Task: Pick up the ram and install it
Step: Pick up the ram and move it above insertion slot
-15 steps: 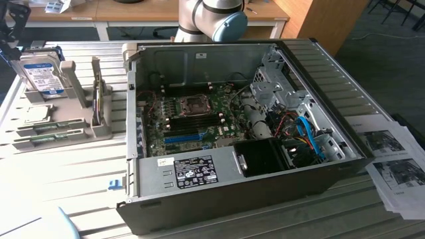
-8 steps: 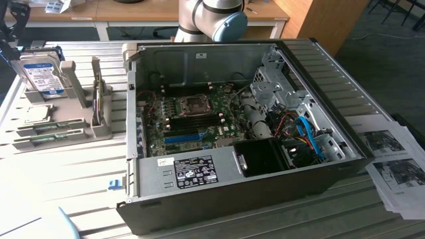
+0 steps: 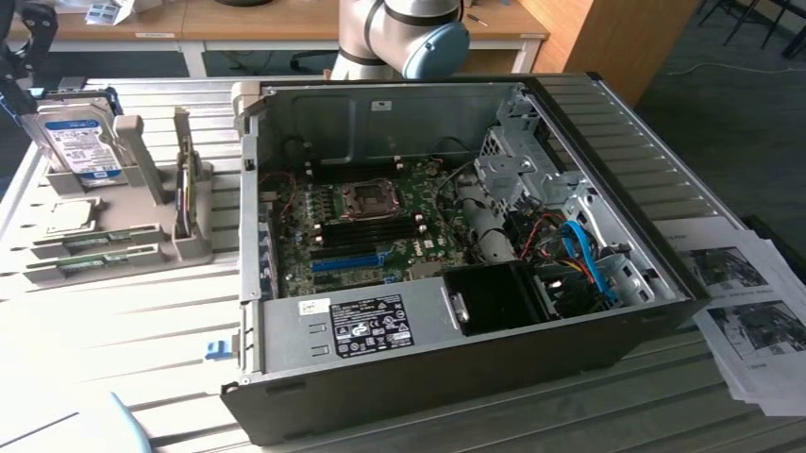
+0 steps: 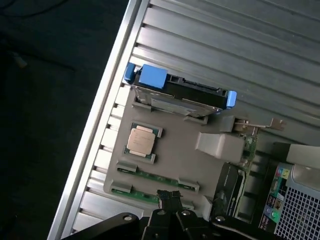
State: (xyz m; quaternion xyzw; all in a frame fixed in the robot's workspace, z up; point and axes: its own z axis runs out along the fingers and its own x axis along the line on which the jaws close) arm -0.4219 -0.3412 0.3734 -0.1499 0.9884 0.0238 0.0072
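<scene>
Two ram sticks lie side by side in slots of a grey holder (image 3: 142,203) at the exterior view's left: one ram (image 3: 96,243) (image 4: 156,176) and a second ram (image 3: 91,267) (image 4: 142,195) beside it. Each is a thin green strip. My gripper (image 4: 168,196) is shut with nothing between its fingers. In the wrist view its tips hang over the second stick, above the holder and apart from it. In the exterior view its dark body (image 3: 18,66) shows at the upper left edge, over the hard drive.
The holder also carries a hard drive (image 3: 78,142) (image 4: 186,94) with blue rails, a CPU chip (image 3: 71,214) (image 4: 141,141) and an upright card (image 3: 187,193). The open PC case (image 3: 605,123) shows the motherboard (image 3: 365,222) and a blue slot (image 3: 347,261). Papers (image 3: 749,302) lie at the right.
</scene>
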